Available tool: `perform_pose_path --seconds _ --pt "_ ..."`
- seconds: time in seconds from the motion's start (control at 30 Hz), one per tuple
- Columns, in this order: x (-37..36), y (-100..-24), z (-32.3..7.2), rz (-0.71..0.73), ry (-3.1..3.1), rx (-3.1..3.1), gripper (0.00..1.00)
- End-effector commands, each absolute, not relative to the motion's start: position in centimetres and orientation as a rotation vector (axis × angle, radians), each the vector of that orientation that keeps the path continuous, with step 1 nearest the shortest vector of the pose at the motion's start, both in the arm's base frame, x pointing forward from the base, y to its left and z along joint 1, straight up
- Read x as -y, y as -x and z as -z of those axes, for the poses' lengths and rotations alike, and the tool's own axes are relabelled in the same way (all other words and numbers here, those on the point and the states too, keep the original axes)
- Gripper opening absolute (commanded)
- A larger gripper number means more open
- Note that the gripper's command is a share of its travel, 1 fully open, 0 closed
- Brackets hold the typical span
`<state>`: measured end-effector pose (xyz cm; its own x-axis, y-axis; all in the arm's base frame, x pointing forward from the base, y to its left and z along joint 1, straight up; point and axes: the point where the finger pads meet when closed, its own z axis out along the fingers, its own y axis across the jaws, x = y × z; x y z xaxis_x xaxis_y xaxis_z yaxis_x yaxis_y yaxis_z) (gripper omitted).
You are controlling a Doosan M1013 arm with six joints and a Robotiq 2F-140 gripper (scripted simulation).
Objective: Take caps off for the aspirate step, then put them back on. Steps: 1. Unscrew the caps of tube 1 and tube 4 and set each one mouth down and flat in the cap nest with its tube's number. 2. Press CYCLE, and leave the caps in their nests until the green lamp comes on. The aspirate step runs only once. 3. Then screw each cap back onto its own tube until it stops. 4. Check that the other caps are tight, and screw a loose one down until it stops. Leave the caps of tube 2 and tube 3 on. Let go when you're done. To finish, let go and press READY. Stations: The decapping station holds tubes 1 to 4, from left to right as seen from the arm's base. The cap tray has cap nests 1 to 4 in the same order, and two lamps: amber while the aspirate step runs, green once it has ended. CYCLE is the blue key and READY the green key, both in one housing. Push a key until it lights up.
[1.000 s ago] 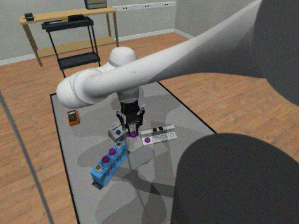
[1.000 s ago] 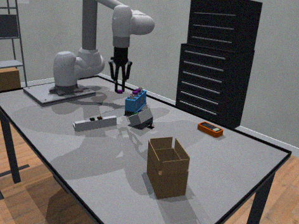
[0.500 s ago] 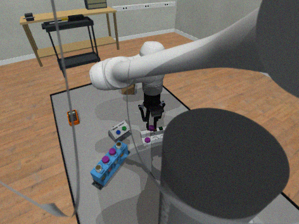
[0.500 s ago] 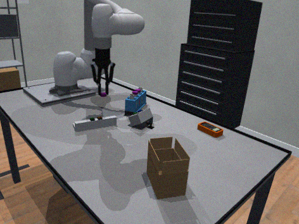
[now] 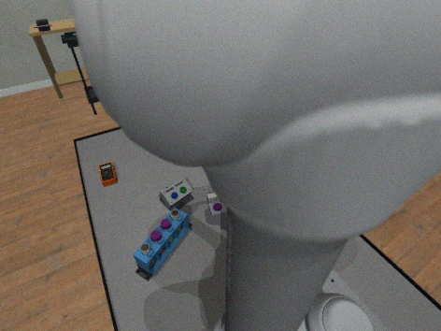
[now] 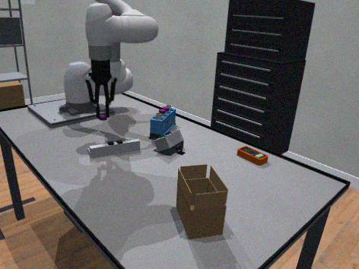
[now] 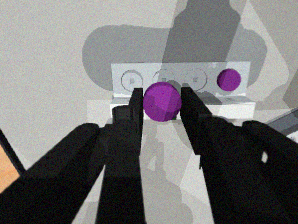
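Note:
My gripper [image 7: 161, 101] is shut on a purple cap [image 7: 161, 102] and holds it above the white cap tray [image 7: 179, 80]. In the wrist view another purple cap [image 7: 229, 80] sits in the tray's rightmost nest, and the other nests show empty. In the exterior view the gripper [image 6: 102, 113] hangs from the arm with the cap [image 6: 103, 117] at its tips, above and behind the tray [image 6: 114, 147]. The blue decapping station [image 5: 161, 240] has purple caps on its two middle tubes [image 5: 161, 229]; both end tubes [image 5: 145, 248] [image 5: 175, 213] are open. The arm hides most of the top view.
The key housing [image 5: 177, 192] with a blue and a green key stands beside the station. An orange multimeter [image 6: 252, 155] and an open cardboard box [image 6: 201, 199] sit further along the table. A black drawer cabinet [image 6: 262, 72] stands behind the table.

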<state>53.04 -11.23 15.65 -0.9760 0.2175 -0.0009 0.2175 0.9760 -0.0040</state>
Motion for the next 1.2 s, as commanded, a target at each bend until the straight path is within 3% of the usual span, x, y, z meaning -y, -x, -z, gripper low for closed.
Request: perform_pose_path --seconds 0.0,0.3,1.17 --pt "14.7 -53.1 -15.7 0.003 -0.342 -3.121 0.30" --pt "15.4 -53.1 -15.7 0.003 -0.342 -3.121 0.30" --pt "15.5 -53.1 -3.7 0.003 -0.342 -3.121 0.30"
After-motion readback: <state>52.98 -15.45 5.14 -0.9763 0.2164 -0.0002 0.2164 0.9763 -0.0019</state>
